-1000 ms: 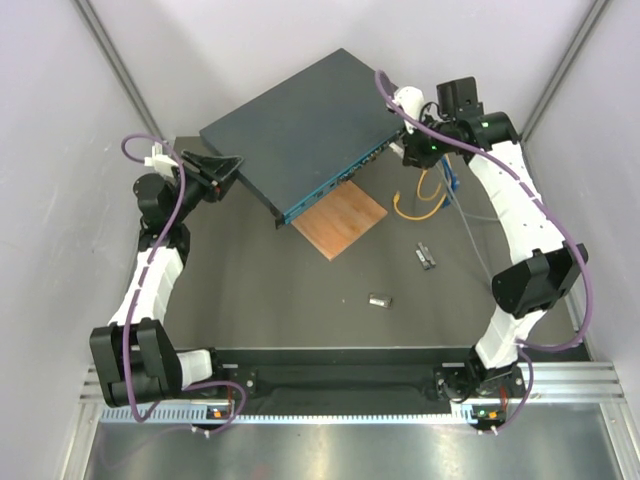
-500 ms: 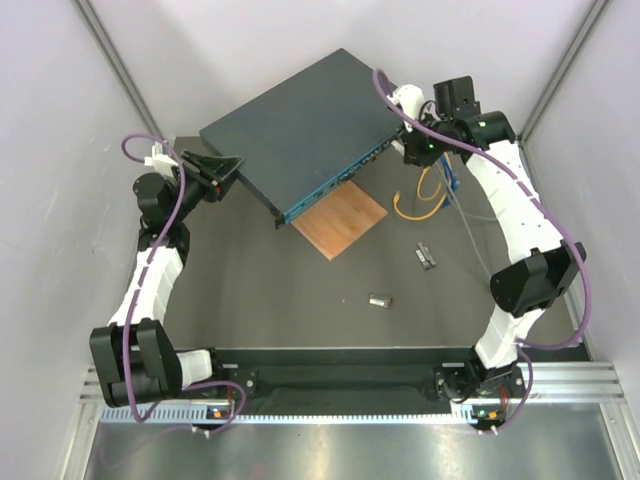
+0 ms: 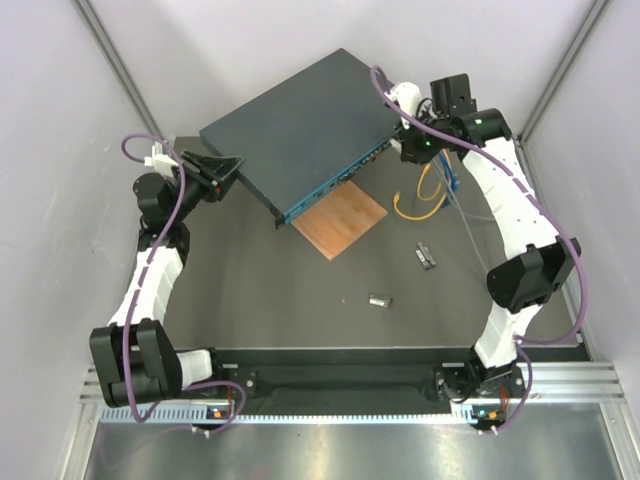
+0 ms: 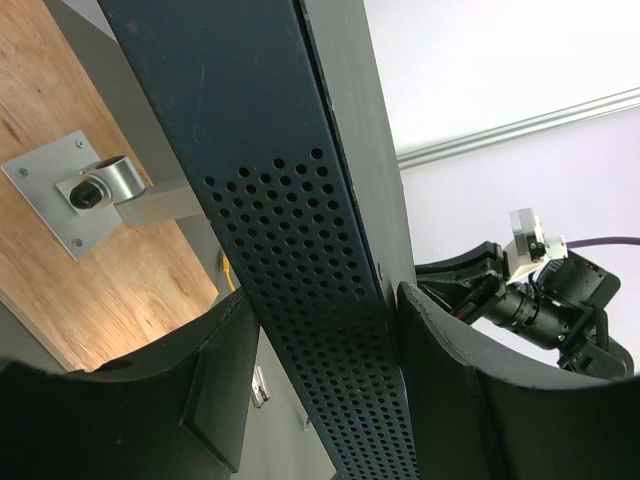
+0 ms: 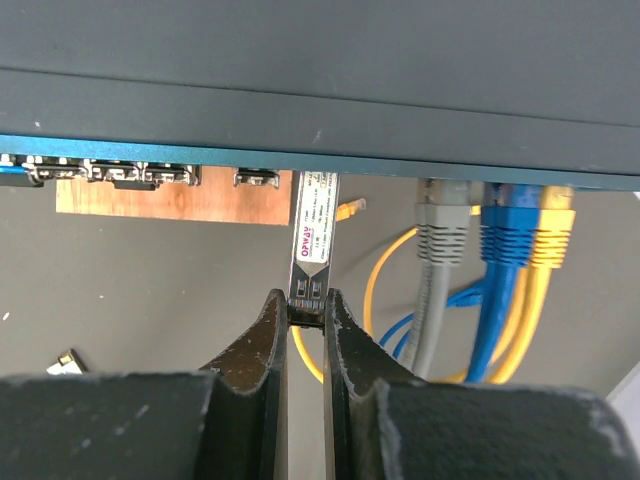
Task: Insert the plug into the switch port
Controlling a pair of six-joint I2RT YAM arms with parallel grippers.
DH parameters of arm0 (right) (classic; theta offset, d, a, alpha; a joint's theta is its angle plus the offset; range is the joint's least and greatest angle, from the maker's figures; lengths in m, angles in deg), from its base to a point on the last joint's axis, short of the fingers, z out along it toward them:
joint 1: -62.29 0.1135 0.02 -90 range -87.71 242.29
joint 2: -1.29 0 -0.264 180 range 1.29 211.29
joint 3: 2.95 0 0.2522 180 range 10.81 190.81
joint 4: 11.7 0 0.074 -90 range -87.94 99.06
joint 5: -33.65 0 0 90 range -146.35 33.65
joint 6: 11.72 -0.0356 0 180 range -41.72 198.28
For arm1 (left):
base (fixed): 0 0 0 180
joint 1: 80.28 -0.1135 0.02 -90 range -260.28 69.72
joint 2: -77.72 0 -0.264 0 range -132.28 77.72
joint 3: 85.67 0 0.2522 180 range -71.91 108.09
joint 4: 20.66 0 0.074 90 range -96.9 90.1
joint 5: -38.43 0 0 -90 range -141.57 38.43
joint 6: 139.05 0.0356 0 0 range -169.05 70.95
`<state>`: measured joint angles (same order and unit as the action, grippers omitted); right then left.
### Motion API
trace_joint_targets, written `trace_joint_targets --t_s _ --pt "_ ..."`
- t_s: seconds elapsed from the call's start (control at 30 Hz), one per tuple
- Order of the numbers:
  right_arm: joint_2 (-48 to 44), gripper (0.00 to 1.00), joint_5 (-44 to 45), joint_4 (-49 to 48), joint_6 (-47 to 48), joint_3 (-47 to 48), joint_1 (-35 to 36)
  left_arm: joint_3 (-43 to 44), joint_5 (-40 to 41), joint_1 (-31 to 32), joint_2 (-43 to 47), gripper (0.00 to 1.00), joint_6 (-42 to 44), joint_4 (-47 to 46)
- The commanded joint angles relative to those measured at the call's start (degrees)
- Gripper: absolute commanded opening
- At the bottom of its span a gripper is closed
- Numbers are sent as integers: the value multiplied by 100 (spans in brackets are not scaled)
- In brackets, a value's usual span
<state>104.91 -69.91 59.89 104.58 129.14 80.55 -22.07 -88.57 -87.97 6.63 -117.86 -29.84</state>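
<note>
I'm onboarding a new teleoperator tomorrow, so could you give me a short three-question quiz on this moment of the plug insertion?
1. True or false: the right gripper pinches the plug by its rear end, with the plug's front end at the port row of the switch.
2. In the right wrist view, what colours are the cables plugged in to the right of the plug? A) grey, blue, yellow B) red, green, white C) all black
3. What does the left gripper straddle?

Key: 1 true. 2 A. 3 The switch, across its perforated side.
</note>
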Motion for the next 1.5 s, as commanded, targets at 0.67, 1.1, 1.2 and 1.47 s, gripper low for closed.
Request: trace_joint_targets --t_s 0.67,1.1,1.2,1.47 --pt "-16 0 -437 -192 -143 455 195 157 104 83 78 0 439 -316" --pt "-43 0 -472 -263 -143 358 204 131 113 74 95 0 439 -352" --pt "132 0 -419 -280 -152 498 178 139 87 74 95 0 430 -360" --pt "467 0 -463 -315 -275 947 90 113 69 74 130 0 457 -369"
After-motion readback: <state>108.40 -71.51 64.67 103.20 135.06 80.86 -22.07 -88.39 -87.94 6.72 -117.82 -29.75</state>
